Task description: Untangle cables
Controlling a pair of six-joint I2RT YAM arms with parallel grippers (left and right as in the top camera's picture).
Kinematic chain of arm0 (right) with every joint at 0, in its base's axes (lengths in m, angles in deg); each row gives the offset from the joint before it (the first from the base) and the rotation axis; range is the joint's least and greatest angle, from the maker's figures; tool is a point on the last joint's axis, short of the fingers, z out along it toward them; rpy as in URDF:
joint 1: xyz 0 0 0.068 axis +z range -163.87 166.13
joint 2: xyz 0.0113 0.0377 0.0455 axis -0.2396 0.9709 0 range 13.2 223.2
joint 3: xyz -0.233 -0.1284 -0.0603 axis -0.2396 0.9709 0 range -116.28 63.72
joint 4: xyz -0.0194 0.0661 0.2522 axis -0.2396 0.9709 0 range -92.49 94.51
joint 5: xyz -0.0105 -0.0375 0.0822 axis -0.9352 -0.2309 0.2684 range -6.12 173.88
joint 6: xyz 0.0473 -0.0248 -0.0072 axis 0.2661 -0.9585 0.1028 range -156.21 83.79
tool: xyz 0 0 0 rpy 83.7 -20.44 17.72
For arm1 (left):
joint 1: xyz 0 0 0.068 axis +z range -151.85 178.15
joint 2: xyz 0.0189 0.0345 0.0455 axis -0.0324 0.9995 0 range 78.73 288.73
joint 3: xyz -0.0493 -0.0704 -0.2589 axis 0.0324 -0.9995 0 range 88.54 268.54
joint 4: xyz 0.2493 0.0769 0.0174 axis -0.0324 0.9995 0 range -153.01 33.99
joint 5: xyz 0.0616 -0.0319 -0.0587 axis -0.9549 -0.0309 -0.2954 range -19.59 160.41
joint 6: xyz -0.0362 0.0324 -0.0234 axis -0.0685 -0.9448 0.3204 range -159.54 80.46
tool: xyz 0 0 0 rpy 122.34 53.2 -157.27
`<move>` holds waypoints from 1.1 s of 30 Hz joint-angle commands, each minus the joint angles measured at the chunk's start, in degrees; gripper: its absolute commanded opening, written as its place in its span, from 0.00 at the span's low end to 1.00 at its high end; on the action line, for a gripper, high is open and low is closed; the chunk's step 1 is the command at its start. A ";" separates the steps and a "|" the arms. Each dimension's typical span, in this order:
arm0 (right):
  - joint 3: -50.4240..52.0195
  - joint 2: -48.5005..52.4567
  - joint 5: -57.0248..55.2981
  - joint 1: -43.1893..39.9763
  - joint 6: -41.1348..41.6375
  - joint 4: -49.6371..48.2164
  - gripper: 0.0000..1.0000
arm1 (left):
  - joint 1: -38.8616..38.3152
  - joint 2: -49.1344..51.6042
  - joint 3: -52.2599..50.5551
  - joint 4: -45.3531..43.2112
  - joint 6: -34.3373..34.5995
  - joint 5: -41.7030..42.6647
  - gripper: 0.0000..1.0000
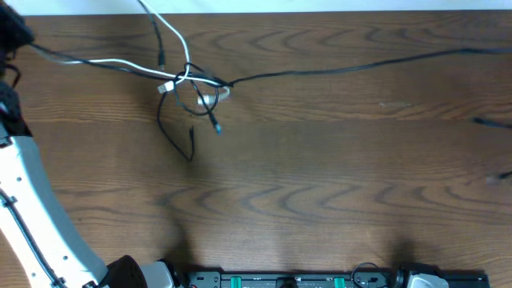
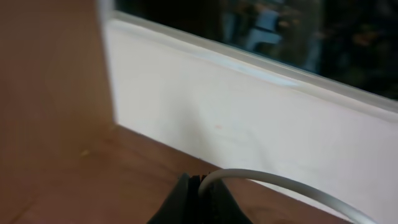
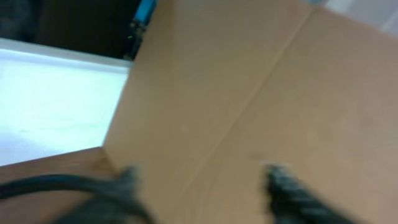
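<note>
On the brown wood-grain table (image 1: 320, 184) the cords lie tangled in a loose knot (image 1: 192, 84) in the far left part of the top, seen from overhead; a thin, flexible white cable (image 1: 104, 62) runs from the far left edge into that knot and on toward the far edge; a long thin black cable (image 1: 344, 68) leaves the knot and stretches across the wood to the right edge; a shorter black cord (image 1: 172, 132) loops out of the knot toward the near side and ends in a small dark plug (image 1: 190, 150); a blue-tipped plug (image 1: 216, 126) lies just beside the knot. In the left wrist view the left gripper (image 2: 199, 190) has its dark fingers pressed together on the white cable, which curves out from between them to the right, above the tabletop and near a pale white wall panel (image 2: 249, 118). The right wrist view is blurred; the right gripper (image 3: 205, 180) has its two dark fingers spread wide with only a plain tan cardboard panel between them; a dark cord (image 3: 43, 183) lies by one finger, and whether it touches cannot be told. The white left arm (image 1: 32, 208) stands at the near left corner.
</note>
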 commanded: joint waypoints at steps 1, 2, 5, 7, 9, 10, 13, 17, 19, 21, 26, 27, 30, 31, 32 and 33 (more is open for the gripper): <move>-0.76 -0.72 8.83 -0.83 9.88 2.25 0.96 | -3.93 -0.98 0.68 0.02 1.64 3.85 0.07; -0.76 -0.74 11.58 -0.83 11.15 2.95 0.97 | -5.11 -0.96 0.68 0.00 1.64 3.82 0.07; -0.76 -0.74 26.58 -0.79 15.50 6.49 0.99 | -10.23 -0.85 0.66 -0.42 1.60 3.78 0.08; -0.76 -0.39 33.53 -0.79 18.36 8.57 0.99 | -13.16 -0.74 0.66 -1.09 1.62 3.78 0.07; -0.76 0.24 38.75 -0.79 19.28 10.88 0.99 | -16.35 -0.74 0.66 -1.92 1.60 3.76 0.08; -0.76 0.59 40.57 -0.79 19.26 11.93 0.99 | -17.25 -0.74 0.66 -2.21 1.62 3.78 0.07; -0.76 1.95 47.06 -0.79 18.71 15.98 0.99 | -21.03 -0.74 0.66 -3.21 1.62 3.76 0.08; -0.76 3.52 61.64 -0.79 15.30 21.66 0.99 | -26.51 -0.74 0.66 -3.48 1.51 3.17 0.07; -0.74 4.68 64.57 -0.79 15.30 23.67 0.99 | -28.72 -0.74 0.66 -3.67 1.51 3.15 0.07; -0.66 5.97 65.75 -0.76 15.26 25.31 0.99 | -30.56 -0.74 0.66 -4.00 1.57 3.15 0.07; 0.79 10.88 66.60 3.76 11.37 30.58 0.99 | -35.06 -0.74 0.68 -3.91 1.33 3.13 0.07; 1.18 11.50 66.58 4.68 11.23 30.60 0.99 | -35.47 -0.74 0.68 -3.93 1.18 3.13 0.07; 2.78 14.40 66.55 9.03 10.80 30.53 0.99 | -36.17 -0.74 1.31 -4.09 0.96 2.95 0.08; 3.30 15.32 66.58 10.45 10.56 30.47 0.99 | -36.17 -0.74 1.70 -4.04 0.98 2.95 0.07; 3.78 16.04 66.58 11.50 10.10 30.47 0.99 | -36.20 -0.74 2.29 -3.85 1.01 2.95 0.08; 4.76 17.18 66.58 13.38 9.84 30.16 0.99 | -36.28 -0.74 3.17 -3.37 1.03 2.97 0.07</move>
